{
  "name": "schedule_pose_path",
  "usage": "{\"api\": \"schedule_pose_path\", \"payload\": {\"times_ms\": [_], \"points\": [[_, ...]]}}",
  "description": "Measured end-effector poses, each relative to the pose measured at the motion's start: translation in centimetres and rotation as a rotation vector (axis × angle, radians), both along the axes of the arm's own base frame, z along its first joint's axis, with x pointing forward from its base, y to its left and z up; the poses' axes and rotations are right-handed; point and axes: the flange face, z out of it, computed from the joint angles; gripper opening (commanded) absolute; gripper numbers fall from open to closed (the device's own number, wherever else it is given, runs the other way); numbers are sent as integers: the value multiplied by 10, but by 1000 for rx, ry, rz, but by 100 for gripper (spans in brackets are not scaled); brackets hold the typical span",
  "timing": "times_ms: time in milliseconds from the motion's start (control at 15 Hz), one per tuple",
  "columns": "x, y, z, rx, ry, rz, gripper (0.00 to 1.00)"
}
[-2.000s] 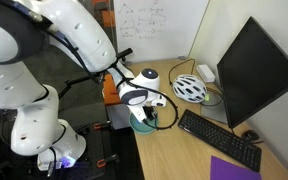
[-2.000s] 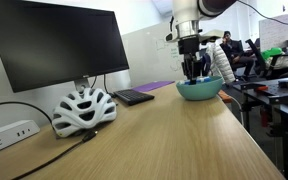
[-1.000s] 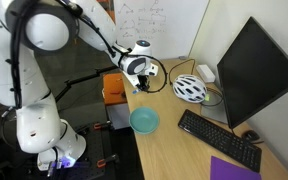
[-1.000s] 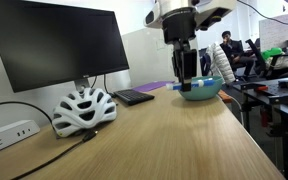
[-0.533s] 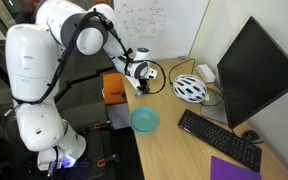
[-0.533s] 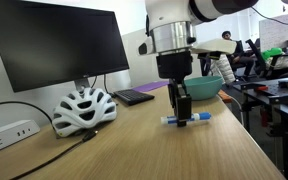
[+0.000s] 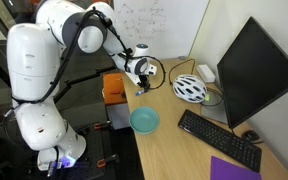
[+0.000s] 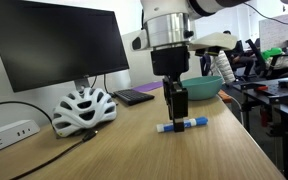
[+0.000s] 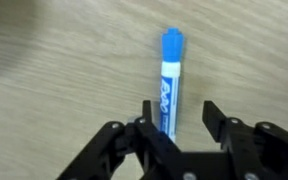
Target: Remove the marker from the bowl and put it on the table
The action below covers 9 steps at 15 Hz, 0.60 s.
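Observation:
The marker (image 9: 170,82), white with a blue cap and blue print, lies flat on the tan table (image 9: 54,60). It also shows in an exterior view (image 8: 188,123). My gripper (image 9: 181,115) is open just above it; the marker sits by one finger with a gap to the other. The gripper also shows in both exterior views (image 8: 176,112) (image 7: 139,87). The teal bowl (image 7: 144,121) (image 8: 204,88) stands apart from it near the table's edge and looks empty.
A white-and-black bicycle helmet (image 7: 189,88) (image 8: 82,108) lies near a black monitor (image 7: 254,70) (image 8: 54,45). A black keyboard (image 7: 219,138), a purple sheet (image 7: 234,170), an orange box (image 7: 112,88) and a white power strip (image 8: 9,133) are around.
The gripper carried the marker away from the bowl and down to the table. The marker now rests on the wood and the jaws stand apart around it.

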Motion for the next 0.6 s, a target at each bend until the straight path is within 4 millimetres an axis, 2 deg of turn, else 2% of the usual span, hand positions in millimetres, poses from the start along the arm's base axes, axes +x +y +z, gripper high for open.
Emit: {"api": "schedule_pose_path", "payload": {"times_ms": [67,133,400,600], "points": [[1,1,10,1,-9,1,98],[3,2,23,4,-23,15,100],[1,-1,78,8,-54,69,100],[-11,-7,108,10,-53,93,100]]}}
